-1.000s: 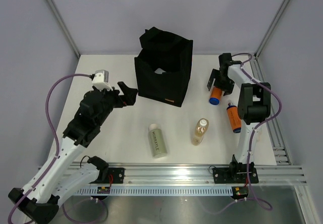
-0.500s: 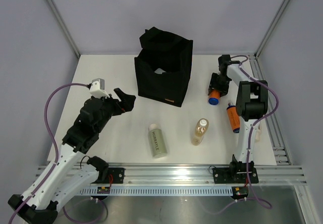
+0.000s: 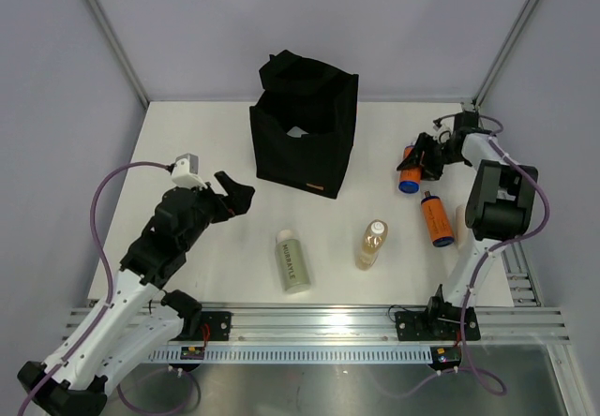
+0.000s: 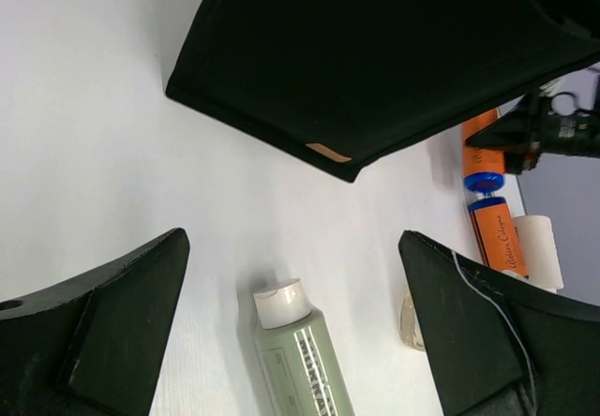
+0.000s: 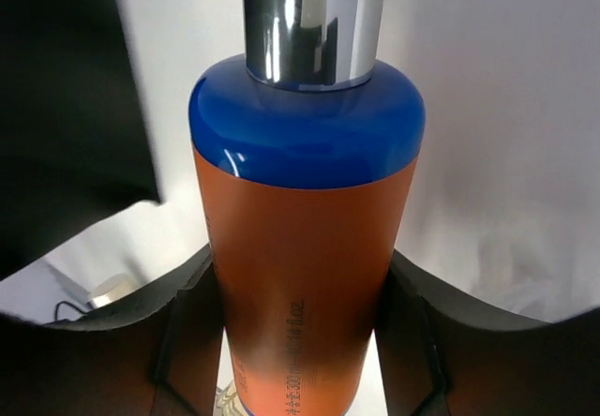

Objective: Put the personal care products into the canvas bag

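Note:
The black canvas bag [image 3: 305,130] stands open at the back middle of the table, its tan label [image 4: 328,153] low on the front. My right gripper [image 3: 419,160] is shut on an orange bottle with a blue cap [image 3: 410,176], to the right of the bag. The right wrist view shows that bottle [image 5: 305,266] squeezed between both fingers [image 5: 183,341]. A second orange bottle [image 3: 434,221], an amber bottle [image 3: 372,245] and an olive-green bottle [image 3: 292,262] lie on the table. My left gripper [image 3: 235,192] is open and holds nothing, left of the bag, with the olive-green bottle [image 4: 300,364] below its jaws.
A white bottle [image 4: 542,252] lies beside the second orange bottle, mostly hidden behind the right arm in the top view. Grey walls close off the table at the back and sides. A metal rail [image 3: 328,322] runs along the near edge.
My right gripper has shut on the orange bottle and carried it slightly right as the arm swung outward. My left arm has sunk a little, still open.

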Controlling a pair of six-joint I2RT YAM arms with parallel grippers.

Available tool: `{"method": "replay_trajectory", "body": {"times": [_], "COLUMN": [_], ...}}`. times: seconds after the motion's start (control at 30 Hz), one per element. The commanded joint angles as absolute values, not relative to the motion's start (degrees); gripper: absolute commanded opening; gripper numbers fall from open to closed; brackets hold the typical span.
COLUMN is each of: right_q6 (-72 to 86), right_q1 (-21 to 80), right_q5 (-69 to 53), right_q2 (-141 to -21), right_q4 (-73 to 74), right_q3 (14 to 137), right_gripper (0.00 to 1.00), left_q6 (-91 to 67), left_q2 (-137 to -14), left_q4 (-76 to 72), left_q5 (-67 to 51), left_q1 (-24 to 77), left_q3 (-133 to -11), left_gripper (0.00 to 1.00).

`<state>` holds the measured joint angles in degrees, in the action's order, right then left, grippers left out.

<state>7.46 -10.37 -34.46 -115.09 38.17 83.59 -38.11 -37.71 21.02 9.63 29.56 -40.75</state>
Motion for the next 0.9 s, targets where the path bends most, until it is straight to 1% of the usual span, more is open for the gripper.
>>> {"method": "replay_trajectory", "body": {"times": [0.0,0.1,0.2,0.27,0.3,0.33,0.37,0.4,0.47,0.5,0.57,0.6,0.7,0.87], "right_q6": [7.64,9.31,10.37,8.1,6.69,3.11,1.16,-0.77,-6.84,-7.99,-9.49,-9.49,-12.12,-16.6], "right_q1": [-9.75,-9.84,-9.23,-7.22,-6.08,-4.67,-1.26,0.86,5.78,9.89,13.08,15.62,20.19,26.09], "right_q5": [-51.13,-53.61,-56.77,-57.31,-56.61,-55.99,-54.77,-51.8,-48.19,-44.34,-41.33,-39.05,-33.6,-24.8], "right_q2": [-104.43,-98.98,-94.23,-92.64,-92.55,-92.72,-93.07,-94.56,-97.02,-100.25,-104.04,-107.63,-114.14,-119.61], "right_q4": [27.96,23.22,20.13,21.7,23.01,25.9,27.67,31.25,34.7,36.72,38.31,39.02,39.81,37.18], "right_q3": [82.63,82.35,85.85,92.78,98.73,101.92,105.26,112.17,119.41,125.97,132.24,137.58,145.69,147.13], "right_gripper": [0.0,0.0,0.0,0.0,0.0,0.0,0.0,0.0,0.0,0.0,0.0,0.0,0.0,0.0], "left_q6": [-39.02,-38.41,-38.76,-39.46,-39.72,-40.16,-40.34,-40.43,-40.61,-40.52,-40.17,-39.91,-39.55,-41.39], "left_q2": [-37.18,-37.53,-38.32,-38.93,-39.37,-39.64,-39.9,-40.34,-40.6,-40.78,-41.22,-41.39,-42.27,-43.68], "left_q4": [18.11,17.84,17.05,16.44,16.09,15.3,14.86,14.51,13.54,13.36,12.92,12.66,11.61,10.99], "left_q5": [8.26,7.65,6.59,5.28,4.75,3.96,3.61,3.26,2.81,2.55,2.2,1.76,0.36,-2.72], "left_q1": [29.36,29.36,29.36,29.36,29.36,29.36,29.36,29.36,29.36,29.36,29.36,29.36,29.36,29.36], "left_q3": [-40.08,-39.55,-38.41,-37.45,-37.01,-36.65,-35.95,-35.69,-35.25,-34.98,-34.89,-34.72,-33.84,-32.35], "left_gripper": [0.99,0.99,0.99,0.99,0.99,0.99,0.99,0.99,0.99,0.99,0.99,0.99,0.99,0.99]}}
